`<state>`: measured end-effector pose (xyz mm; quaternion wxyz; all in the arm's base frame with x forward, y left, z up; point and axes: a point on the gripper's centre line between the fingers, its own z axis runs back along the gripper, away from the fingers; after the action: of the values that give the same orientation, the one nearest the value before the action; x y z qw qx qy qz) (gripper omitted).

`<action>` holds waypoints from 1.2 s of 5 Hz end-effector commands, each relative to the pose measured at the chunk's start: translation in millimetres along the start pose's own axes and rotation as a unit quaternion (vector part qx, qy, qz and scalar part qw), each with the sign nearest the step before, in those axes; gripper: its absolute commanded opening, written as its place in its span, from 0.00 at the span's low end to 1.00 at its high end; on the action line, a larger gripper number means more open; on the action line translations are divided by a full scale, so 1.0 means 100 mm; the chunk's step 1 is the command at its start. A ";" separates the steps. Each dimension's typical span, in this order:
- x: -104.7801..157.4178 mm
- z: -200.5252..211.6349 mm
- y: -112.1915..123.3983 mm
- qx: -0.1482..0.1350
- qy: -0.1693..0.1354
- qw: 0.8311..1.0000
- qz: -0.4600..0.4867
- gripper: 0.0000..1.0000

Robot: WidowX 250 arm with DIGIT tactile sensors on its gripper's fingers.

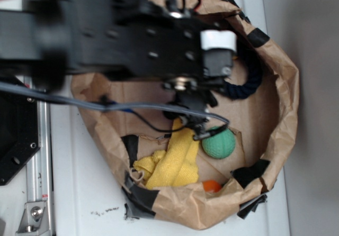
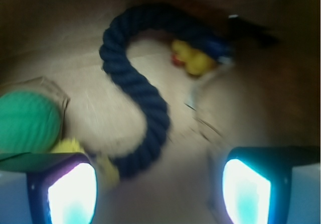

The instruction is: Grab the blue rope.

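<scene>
The blue rope (image 2: 143, 96) is a thick navy twisted cord lying in an S-curve on the brown paper floor of the bag. In the exterior view only its far bend (image 1: 249, 80) shows, past the black arm. My gripper (image 2: 158, 189) is open, its two glowing pads wide apart at the bottom of the wrist view with mostly bare paper between them. The rope's near end lies just to the right of the left pad (image 2: 72, 194), untouched. In the exterior view the gripper (image 1: 193, 122) hangs over the middle of the bag; its jaws are hidden there.
A green ball (image 1: 219, 143) sits beside the gripper, and a yellow cloth (image 1: 172, 162) lies below it. An orange object (image 1: 212, 185) rests near the bag's crumpled wall (image 1: 283, 114). A small yellow toy (image 2: 193, 58) lies by the rope's far bend.
</scene>
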<state>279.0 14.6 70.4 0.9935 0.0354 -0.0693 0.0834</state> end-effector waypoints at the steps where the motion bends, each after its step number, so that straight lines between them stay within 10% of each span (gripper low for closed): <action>1: 0.31 -0.40 -0.02 -0.047 0.027 0.998 -0.025 1.00; 2: 0.40 -0.48 -0.01 -0.031 0.051 0.995 -0.074 1.00; 3: 0.39 -0.50 -0.07 -0.035 0.058 0.994 -0.090 0.00; 6: 0.36 -0.53 -0.11 -0.045 0.061 0.993 -0.095 0.00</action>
<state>316.8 22.5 16.9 0.9999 -0.0080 0.0094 0.0034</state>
